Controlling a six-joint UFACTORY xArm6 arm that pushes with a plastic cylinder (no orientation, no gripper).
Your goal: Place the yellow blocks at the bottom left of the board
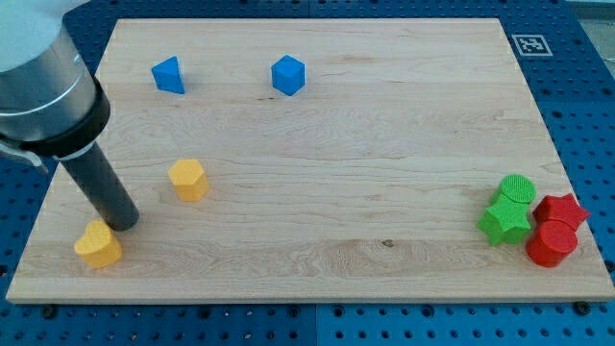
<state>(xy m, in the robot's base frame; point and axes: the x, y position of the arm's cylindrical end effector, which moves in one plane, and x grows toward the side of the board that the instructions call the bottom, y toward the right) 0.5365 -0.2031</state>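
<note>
While our rod leans in from the upper left of the frame, my tip [124, 223] sits low on the left side of the wooden board [384, 192], just above and to the right of a yellow heart-shaped block [97, 245]; whether the two touch we cannot tell. We carry no fingers at all, only this straight dark rod, so nothing is spread or pinched.

That heart-shaped block lies close to the board's lower left corner. A second yellow block [188, 179], roughly hexagonal, rests up and to the right of my tip, near it but apart.

Toward the upper left of the frame we see a blue block [168, 75] of wedge-like shape, and to its right, well apart, a blue cube-like block [287, 75].

At the lower right of the frame four pieces crowd together: a green cylinder [517, 188] sits above a green star [505, 221], with a red star [562, 209] just right of them and a red cylinder [552, 243] below it, near the board's edge.
</note>
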